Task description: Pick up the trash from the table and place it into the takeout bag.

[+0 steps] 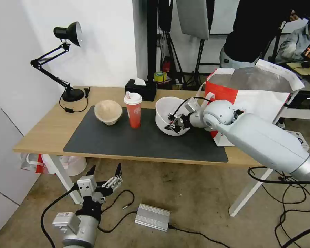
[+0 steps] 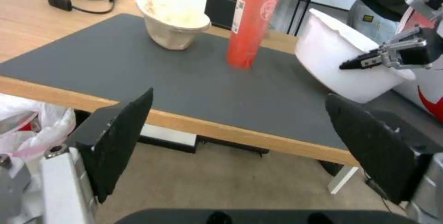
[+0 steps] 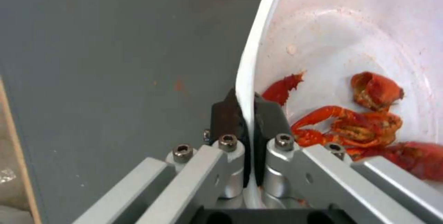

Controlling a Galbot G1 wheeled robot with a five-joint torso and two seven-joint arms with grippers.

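R claw (image 1: 176, 124) is clenched on the rim of the white bowl (image 1: 163, 113): in the right wrist view one pad sits outside the wall, one inside, rim pinched between, w/ red crayfish scraps (image 3: 364, 123) lying in the bottom. Bowl is tilted, its mouth turned up and toward the bag; seems part-lifted off the dark mat (image 1: 127, 143), though contact at the base can't be told for sure. Key relation for the coming move: takeout bag (image 1: 251, 93) stands just beside the bowl on the robot's right, at the surface (image 1: 41, 134) end, open top w/ foil lining well above the bowl's rim, so the bowl prob. has to go up and right over the bag's near wall, kept level enough not to spill scraps. R arm is clearly the nearer one to both bowl and bag. L claw (image 1: 105, 176) hangs released, fingers spread, below the front edge of the surface, well apart from everything. Still on the mat: red cup (image 1: 133, 110) w/ white lid, upright, between the two bowls, and beige pulp bowl (image 1: 108, 112) toward the lamp (image 1: 67, 58) side. Tissue box (image 1: 140, 89) sits behind the cup.
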